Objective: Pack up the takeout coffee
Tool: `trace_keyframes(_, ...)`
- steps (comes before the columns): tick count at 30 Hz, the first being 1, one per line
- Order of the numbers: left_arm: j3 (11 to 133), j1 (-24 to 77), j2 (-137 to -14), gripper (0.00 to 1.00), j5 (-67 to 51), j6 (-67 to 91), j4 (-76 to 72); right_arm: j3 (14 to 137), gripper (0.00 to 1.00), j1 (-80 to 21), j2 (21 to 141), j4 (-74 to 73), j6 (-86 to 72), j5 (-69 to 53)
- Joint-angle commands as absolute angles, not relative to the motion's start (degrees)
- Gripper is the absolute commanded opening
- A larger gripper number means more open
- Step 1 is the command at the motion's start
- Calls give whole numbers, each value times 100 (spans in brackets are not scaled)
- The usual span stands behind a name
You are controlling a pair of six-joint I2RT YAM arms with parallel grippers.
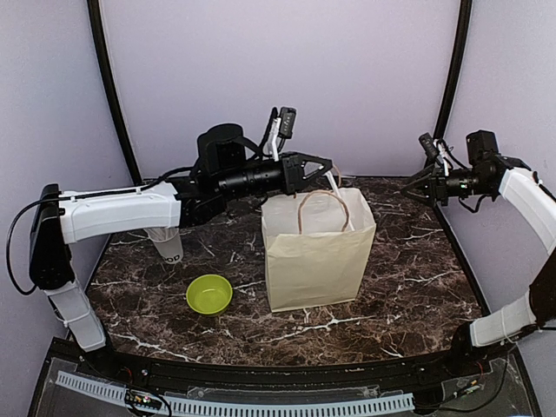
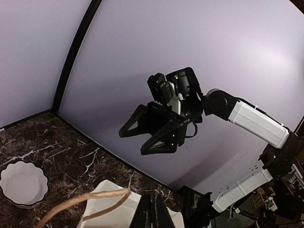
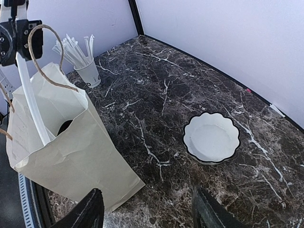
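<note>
The paper bag (image 1: 317,252) is standing open in the middle of the table (image 1: 408,278), and nothing with a black lid is being seen out on the stone around it. In the right wrist view a dark round shape is being glimpsed low inside the bag. It is being judged as the lid of a coffee cup (image 3: 64,127), so the coffee is probably packed already, though how many cups are in there cannot be told.

The left claw (image 1: 328,167) is being held clenched above the bag's mouth, grasping a white straw (image 3: 31,95) whose lower end is reaching down inside the bag. The right claw (image 1: 426,187) is being held released and empty, well apart from the bag at the far right.

The cup of straws (image 3: 88,71) and the green bowl (image 1: 208,294) are being left on the table to the left of the bag. Little is being judged as left to do: the straw is to be let go into the bag, and perhaps a second one added.
</note>
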State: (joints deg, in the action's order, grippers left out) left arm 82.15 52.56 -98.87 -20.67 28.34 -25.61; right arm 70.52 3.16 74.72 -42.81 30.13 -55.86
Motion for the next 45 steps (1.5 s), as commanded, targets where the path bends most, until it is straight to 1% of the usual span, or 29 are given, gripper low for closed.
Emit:
trace_keyframes(1, 8150, 5437, -9987, 0, -2178, 2999, -2747, 7032, 63, 325, 7492, -4167, 3076, -5612)
trace_keyframes(3, 8130, 5471, -10069, 0, -2196, 3025, -2644, 7027, 64, 325, 7477, -4168, 3084, -5620)
trace_keyframes(5, 8162, 5485, -10120, 2, -2197, 3046, -2420, 7007, 63, 325, 7471, -4158, 3085, -5625)
trace_keyframes(6, 8177, 5489, -10131, 6, -2202, 3048, -2290, 6994, 64, 325, 7466, -4150, 3085, -5625)
trace_keyframes(7, 8180, 5492, -10133, 13, -2195, 3054, -2231, 6996, 64, 325, 7460, -4153, 3086, -5633)
trace_keyframes(8, 8182, 5493, -10129, 17, -2190, 3056, -2142, 6996, 64, 325, 7462, -4154, 3092, -5633)
trace_keyframes(9, 8187, 5493, -10104, 24, -2189, 3043, -2112, 6996, 64, 325, 7460, -4151, 3086, -5642)
trace_keyframes(10, 8195, 5497, -10084, 27, -2200, 3033, -2053, 6996, 64, 325, 7462, -4150, 3085, -5647)
trace_keyframes(13, 8290, 5502, -9915, 40, -2148, 2883, -1931, 7018, 64, 325, 7454, -4165, 3087, -5657)
trace_keyframes(18, 8795, 5508, -9542, 52, -1863, 2178, -1087, 7267, 64, 325, 7467, -4356, 3134, -5630)
trace_keyframes(20, 9042, 5503, -9309, 59, -1512, 1678, -613, 7637, 64, 325, 7531, -4608, 3217, -5502)
trace_keyframes(22, 9180, 5502, -9009, 69, -947, 1144, -239, 8044, 64, 325, 7594, -4699, 3135, -5249)
trace_keyframes(23, 9205, 5498, -8899, 72, -498, 963, -86, 8191, 64, 325, 7609, -4653, 3034, -5093)
trace_keyframes(24, 9208, 5483, -8687, 76, -293, 590, 40, 8320, 65, 337, 7607, -4538, 2898, -4914)
trace_keyframes(25, 9206, 5471, -8580, 77, 157, 422, 245, 8414, 65, 339, 7596, -4395, 2734, -4703)
trace_keyframes(26, 9195, 5439, -8379, 80, 338, 62, 325, 8492, 66, 349, 7582, -4255, 2499, -4439)
trace_keyframes(27, 9152, 5413, -8276, 81, 671, -101, 464, 8551, 69, 363, 7556, -4099, 2308, -4254)
trace_keyframes(28, 9124, 5341, -8070, 84, 841, -383, 522, 8579, 76, 394, 7521, -3924, 2059, -4047)
trace_keyframes(30, 9012, 5136, -7810, 87, 1218, -641, 738, 8551, 97, 483, 7435, -3500, 1507, -3753)
trace_keyframes(31, 9002, 5042, -7746, 88, 1335, -690, 929, 8543, 98, 541, 7401, -3369, 1329, -3739)
trace_keyframes(34, 9025, 4399, -7568, 93, 1463, -657, 1496, 8547, 99, 615, 7292, -3008, 857, -3625)
trace_keyframes(35, 9030, 4291, -7559, 94, 1531, -649, 1765, 8547, 99, 615, 7231, -2831, 610, -3395)
trace_keyframes(36, 9025, 4094, -7528, 97, 1754, -657, 1884, 8539, 99, 615, 7164, -2674, 370, -3131)
trace_keyframes(37, 8999, 4003, -7517, 98, 1888, -658, 2044, 8527, 99, 615, 7088, -2565, 229, -2892)
trace_keyframes(38, 8861, 3851, -7447, 99, 2263, -646, 2032, 8507, 99, 615, 7030, -2456, 114, -2664)
trace_keyframes(40, 8512, 3670, -7214, 99, 2720, -525, 1758, 8479, 99, 620, 6966, -2355, -72, -2239)
trace_keyframes(43, 8329, 3306, -6996, 99, 2779, -3, 1806, 8285, 99, 624, 6817, -2175, -358, -1718)
trace_keyframes(45, 8492, 3004, -7079, 99, 2708, 306, 2147, 8113, 98, 624, 6742, -2118, -334, -1757)
